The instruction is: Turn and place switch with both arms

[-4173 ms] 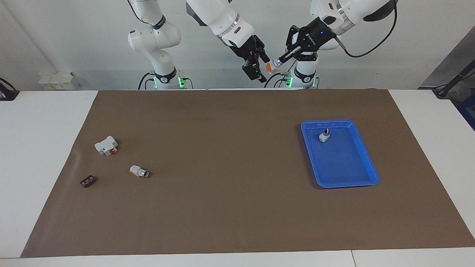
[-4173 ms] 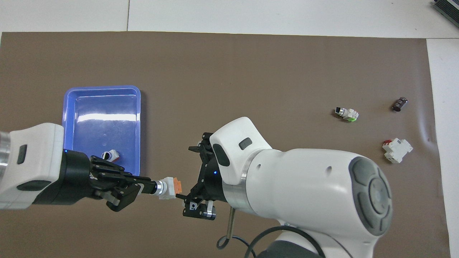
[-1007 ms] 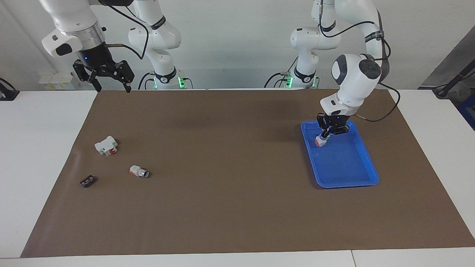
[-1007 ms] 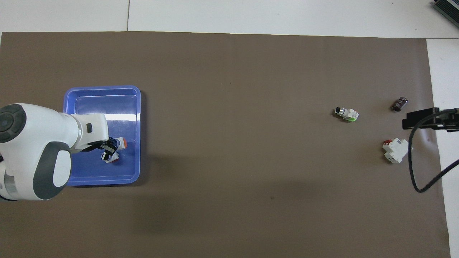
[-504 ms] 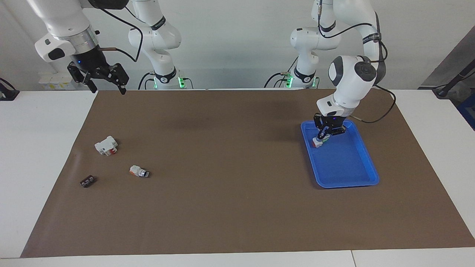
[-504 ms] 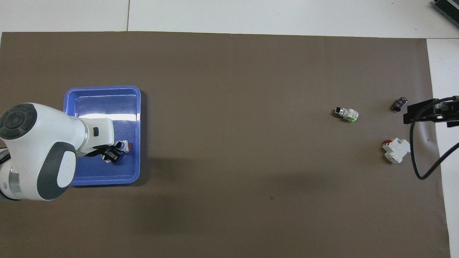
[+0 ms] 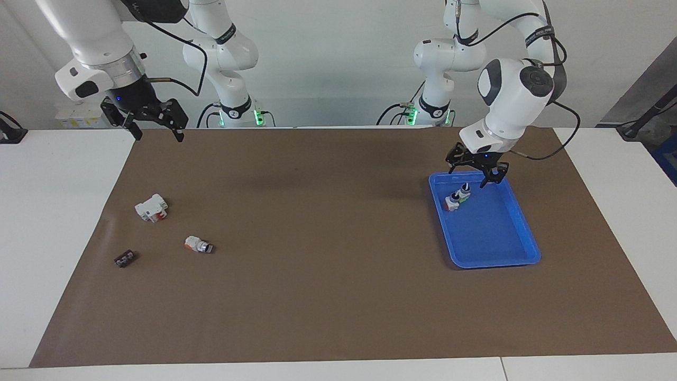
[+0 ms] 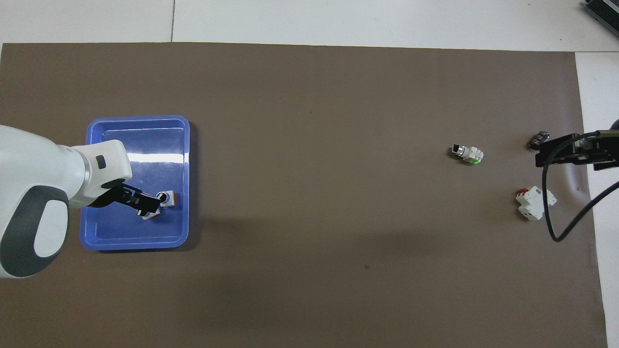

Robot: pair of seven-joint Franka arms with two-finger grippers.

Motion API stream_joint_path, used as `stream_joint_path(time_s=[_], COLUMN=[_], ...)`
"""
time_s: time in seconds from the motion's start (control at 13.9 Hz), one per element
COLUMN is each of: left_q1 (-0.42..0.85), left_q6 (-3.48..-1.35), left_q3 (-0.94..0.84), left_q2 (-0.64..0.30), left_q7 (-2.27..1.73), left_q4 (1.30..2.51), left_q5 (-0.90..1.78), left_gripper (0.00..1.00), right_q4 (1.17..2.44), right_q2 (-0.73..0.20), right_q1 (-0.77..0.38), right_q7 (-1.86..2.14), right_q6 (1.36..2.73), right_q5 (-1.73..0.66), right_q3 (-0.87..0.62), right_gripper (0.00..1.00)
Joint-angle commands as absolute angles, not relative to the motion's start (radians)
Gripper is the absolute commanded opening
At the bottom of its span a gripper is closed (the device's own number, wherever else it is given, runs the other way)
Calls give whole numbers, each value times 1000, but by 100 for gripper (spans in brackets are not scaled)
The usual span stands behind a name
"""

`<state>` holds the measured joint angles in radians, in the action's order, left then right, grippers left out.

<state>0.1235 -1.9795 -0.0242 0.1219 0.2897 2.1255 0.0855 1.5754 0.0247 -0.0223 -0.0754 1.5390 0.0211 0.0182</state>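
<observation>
A: Count pls. How many switches are showing?

B: Three small rotary ones. The task's switch (image 7: 451, 202), orange base, white middle, black knob, is sitting in the shallow blue plastic tray (image 7: 508, 254), at the tray end nearer the robots. A second switch w/ a green base and black knob (image 7: 464, 193) is standing just beside it in the same tray. A third, orange-and-white w/ a silver-black end (image 7: 198, 244), is lying on the mat toward the right arm's end.

A: Other bits?

B: One white blocky breaker-type part w/ red trim (image 7: 151, 207) and one small dark connector block (image 7: 125, 259), both lying near that third switch. One tray total.

A: Grippers?

B: Two. The left gripper (image 7: 477, 170) is hanging over the tray's nearer end, above the 2 switches, fingers spread apart, holding nothing. The right gripper (image 7: 153, 124) is hovering over the mat's edge at its own end, fingers also spread, holding nothing.

A: Surface & room?

B: One brown mat (image 7: 328, 296) is covering most of a white table (image 7: 53, 211). A pale plain wall is standing at the robots' end. Green lights are glowing at both arm bases.
</observation>
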Motion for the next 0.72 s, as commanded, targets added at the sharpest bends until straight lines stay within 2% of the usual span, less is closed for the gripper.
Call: stream_joint_path(time_s=[0.0, 0.14, 0.36, 0.58, 0.65], left_q1=[115, 109, 107, 103, 98], left_q6=[-1953, -1864, -1740, -1555, -1511], left_q3=[-18, 1, 18, 17, 15], left_q2=[129, 112, 32, -60, -61], left_q7=[215, 213, 212, 206, 206], left_q4=[2064, 1950, 1765, 1501, 1461], left_q5=[66, 66, 64, 5, 3], left_gripper=[100, 100, 100, 100, 100], right_q4=[1621, 1620, 1621, 1621, 1621], right_q2=[60, 61, 61, 63, 63], right_q1=[-28, -28, -26, -18, -17], right_q7=[-94, -92, -92, -91, -91], right_q6=[1566, 1568, 1568, 1568, 1566], right_q5=[41, 40, 38, 38, 38], right_q3=[12, 9, 9, 9, 9], right_gripper=[100, 100, 100, 100, 100])
